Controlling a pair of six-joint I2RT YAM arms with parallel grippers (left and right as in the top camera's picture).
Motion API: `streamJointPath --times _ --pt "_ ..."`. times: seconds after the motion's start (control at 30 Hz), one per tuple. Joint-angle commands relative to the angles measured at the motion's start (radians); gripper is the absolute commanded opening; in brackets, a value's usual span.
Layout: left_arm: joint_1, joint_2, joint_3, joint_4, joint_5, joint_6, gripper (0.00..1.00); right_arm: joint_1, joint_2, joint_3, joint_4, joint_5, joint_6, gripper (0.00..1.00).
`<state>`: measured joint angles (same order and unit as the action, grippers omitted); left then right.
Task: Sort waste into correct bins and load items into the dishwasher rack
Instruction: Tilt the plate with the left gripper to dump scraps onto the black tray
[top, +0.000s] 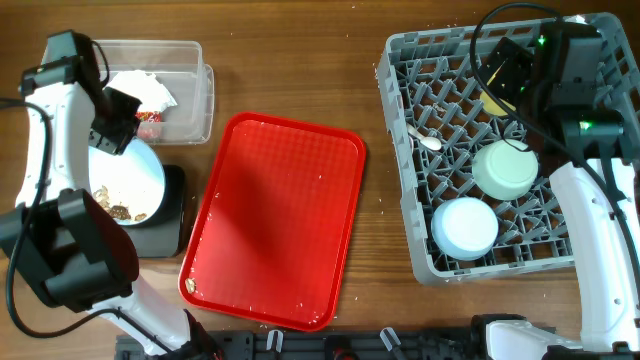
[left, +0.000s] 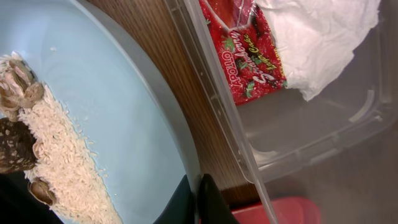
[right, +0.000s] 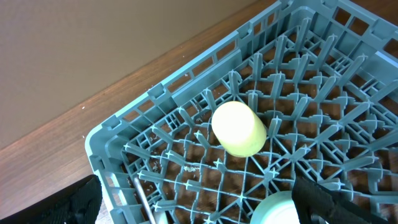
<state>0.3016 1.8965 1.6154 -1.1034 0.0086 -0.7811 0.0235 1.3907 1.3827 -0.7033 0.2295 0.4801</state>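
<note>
My left gripper (top: 112, 135) is shut on the rim of the pale blue plate (top: 135, 180), holding it over the black tray (top: 168, 215). In the left wrist view the jaws (left: 198, 200) pinch the plate (left: 118, 112), which carries rice scraps with brown bits (left: 56, 149). The clear tub (top: 195, 95) holds a white napkin (left: 317, 37) and a red wrapper (left: 249, 53). My right gripper (top: 508, 75) is open and empty above the grey dishwasher rack (top: 400, 150). The rack holds the yellow cup (right: 239, 129), the mint-green bowl (top: 505, 170), the pale blue bowl (top: 465, 228) and a white spoon (top: 427, 139).
The red serving tray (top: 275, 220) lies in the middle with a small scrap (top: 190, 285) near its front left corner. The clear tub's wall (left: 211, 93) stands close beside the plate's rim. A thin utensil handle (right: 144, 199) lies in the rack by its corner.
</note>
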Motion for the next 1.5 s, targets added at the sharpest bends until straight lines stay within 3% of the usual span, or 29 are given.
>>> streamJointPath --times 0.0,0.3,0.47,0.63,0.97,1.27,1.33,1.47 --pt "0.042 -0.088 0.021 -0.004 0.109 0.046 0.04 -0.002 0.010 0.005 -0.001 0.017 -0.008 1.00" --pt "0.127 -0.098 0.021 -0.029 0.316 0.140 0.04 -0.002 0.010 0.005 -0.001 0.017 -0.008 1.00" --pt "0.182 -0.098 0.021 -0.066 0.335 0.156 0.04 -0.002 0.010 0.005 -0.001 0.017 -0.008 1.00" --pt "0.247 -0.098 0.021 -0.071 0.532 0.255 0.04 -0.002 0.010 0.005 0.001 0.017 -0.008 1.00" --pt "0.378 -0.098 0.021 -0.133 0.726 0.391 0.04 -0.002 0.010 0.005 -0.001 0.017 -0.008 1.00" --pt "0.481 -0.098 0.021 -0.222 0.852 0.489 0.04 -0.002 0.010 0.005 -0.001 0.017 -0.008 1.00" --pt "0.496 -0.098 0.021 -0.230 0.911 0.557 0.04 -0.002 0.010 0.005 -0.001 0.017 -0.007 1.00" --pt "0.527 -0.098 0.021 -0.240 0.910 0.547 0.04 -0.002 0.010 0.005 -0.001 0.017 -0.007 1.00"
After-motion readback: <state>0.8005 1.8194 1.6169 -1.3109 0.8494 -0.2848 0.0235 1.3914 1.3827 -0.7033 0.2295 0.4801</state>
